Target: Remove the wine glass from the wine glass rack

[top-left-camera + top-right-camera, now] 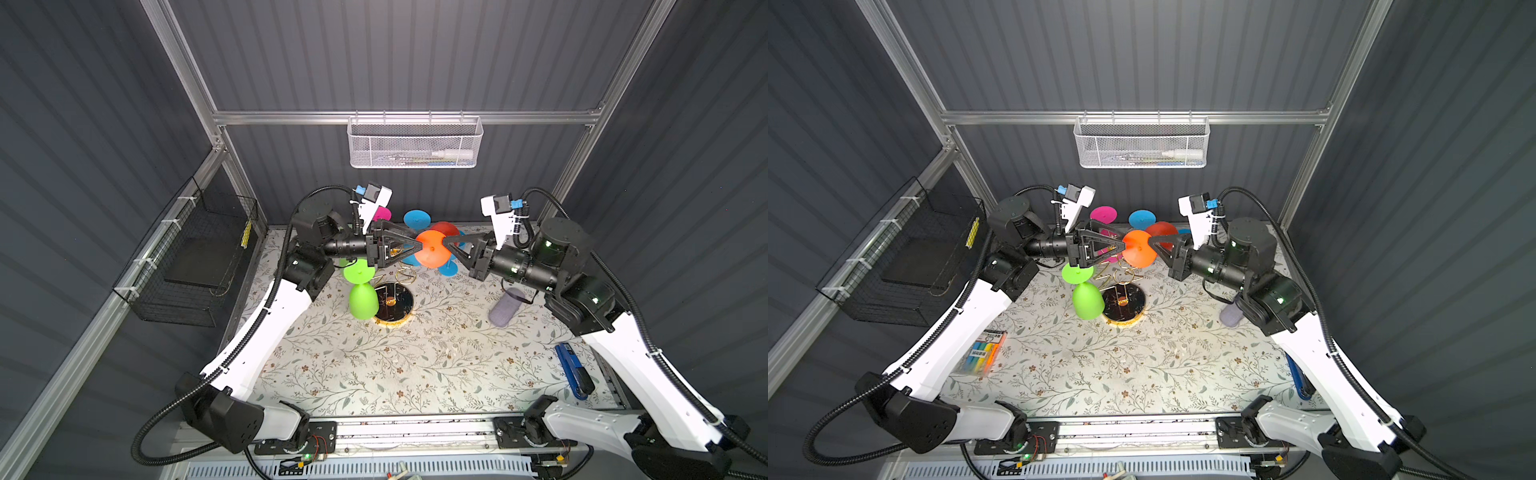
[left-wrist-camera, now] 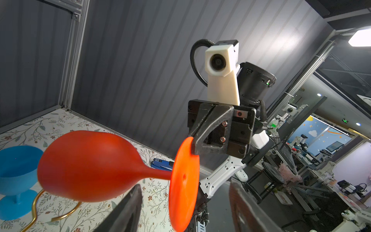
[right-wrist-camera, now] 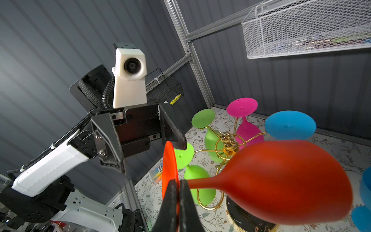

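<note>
Much of the wine glass rack [image 1: 392, 304] is covered in both top views. The two grippers and the orange wine glass [image 1: 432, 249] sit over its gold loops, so only the round black base just below centre frame and a few wire curls show. The glass lies on its side in the air above the rack, foot toward the camera and bowl toward the back wall, half hidden behind that foot. It appears clear of the loops, though the close wrist views are too blurred to be sure.

The right gripper [image 1: 445, 243] is clamped on the foot's rim. The left gripper [image 1: 419, 245] has its jaws apart, standing either side of the opposite rim with no pinch visible.

A green glass [image 1: 361, 300] hangs bowl down just left of the base. A pink foot [image 1: 382, 214] and a blue foot [image 1: 417, 219] peep out behind the left gripper, their bowls hidden.

The white mesh basket [image 1: 413, 143] on the back rail, upper centre, holds a white marker-like tube [image 1: 451, 154] and smaller bits too faint to name. The black wire basket [image 1: 195, 257] on the left wall holds a dark flat slab [image 1: 199, 264], with a yellow strip [image 1: 247, 233] at its far corner.

A marker pack [image 1: 984, 351] at lower left shows in only one top view, beside the left arm. A blue stapler [image 1: 575, 370] lies at lower right, close to the right arm. A grey pouch [image 1: 505, 307] right of the rack is partly under that arm.
</note>
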